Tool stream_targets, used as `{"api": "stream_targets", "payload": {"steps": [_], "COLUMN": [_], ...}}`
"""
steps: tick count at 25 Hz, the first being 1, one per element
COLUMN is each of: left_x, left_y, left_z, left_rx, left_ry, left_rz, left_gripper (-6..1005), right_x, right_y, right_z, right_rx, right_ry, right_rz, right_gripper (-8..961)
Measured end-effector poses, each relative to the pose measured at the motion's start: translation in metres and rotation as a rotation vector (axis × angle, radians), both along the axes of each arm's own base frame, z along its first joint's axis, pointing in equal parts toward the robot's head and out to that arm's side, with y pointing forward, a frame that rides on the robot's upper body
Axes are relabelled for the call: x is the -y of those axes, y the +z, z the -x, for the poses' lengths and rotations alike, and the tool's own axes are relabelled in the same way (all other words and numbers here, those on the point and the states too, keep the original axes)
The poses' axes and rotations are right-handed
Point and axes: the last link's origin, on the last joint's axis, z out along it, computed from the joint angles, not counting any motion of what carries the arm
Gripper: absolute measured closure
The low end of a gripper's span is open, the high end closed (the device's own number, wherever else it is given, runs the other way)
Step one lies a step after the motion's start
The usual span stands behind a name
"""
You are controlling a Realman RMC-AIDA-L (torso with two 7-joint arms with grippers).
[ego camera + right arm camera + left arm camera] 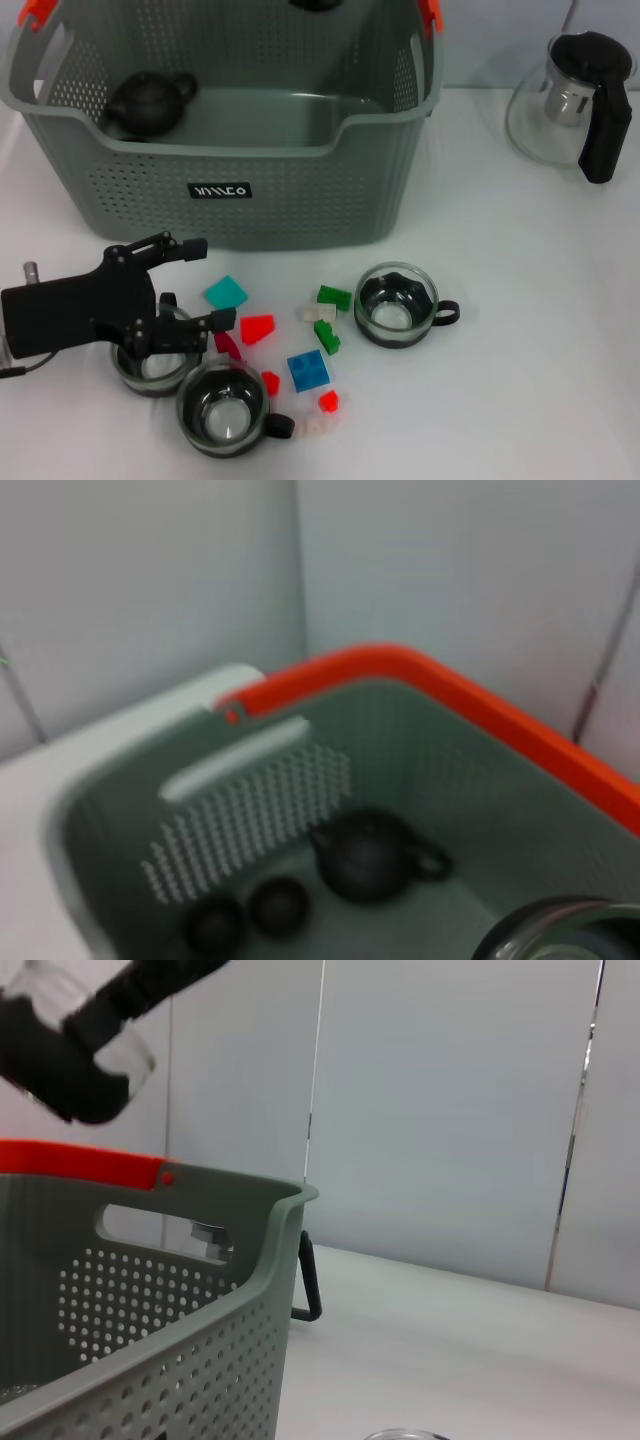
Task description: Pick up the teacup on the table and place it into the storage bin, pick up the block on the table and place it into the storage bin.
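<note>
The grey storage bin stands at the back of the table, and its orange-clipped rim also shows in the left wrist view. Three glass teacups rest on the table: one under my left gripper's body, one at the front, one to the right. Coloured blocks lie between them, among them a teal block, a red one and a blue one. My left gripper is open low over the table, the teal block on the table just beyond its fingertips. The right wrist view looks down into the bin, with a glass rim close to the camera.
Inside the bin sit a dark teapot and two small dark cups. A glass teapot with a black handle stands at the back right. A dark, blurred shape hangs above the bin.
</note>
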Motion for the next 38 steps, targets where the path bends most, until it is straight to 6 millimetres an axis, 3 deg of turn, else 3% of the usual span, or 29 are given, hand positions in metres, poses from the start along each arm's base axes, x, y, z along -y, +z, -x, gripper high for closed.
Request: {"api": "stream_targets", "payload": {"steps": [15,22,32,38], "left_x": [0.002,0.001,-0.004,-0.005], "left_y": [-0.005,-0.007,-0.009,-0.012], "left_z": [-0.001,-0.003,-0.007,-0.010], "left_rx": [0.013,0.018,0.024,0.029], "left_ry": [0.014,0.011,0.009,0.002], "left_rz": [-0.004,-0.004,-0.019,-0.016], "left_gripper": [93,93,94,95], "right_x": [-0.018,-0.017,-0.016,-0.008], "right_y": [-0.049,-0.075,-0.084,-0.085], "right_z": [-0.044,-0.052,-0.075,-0.074], "right_rx": [0.073,0.054,0.084,0.113], "right_ry": [-0.089,-0.053,-0.058,-0.057], "right_rz": [-0.080,-0.145,-0.163,-0.089], "right_gripper": [896,896,897,897]}}
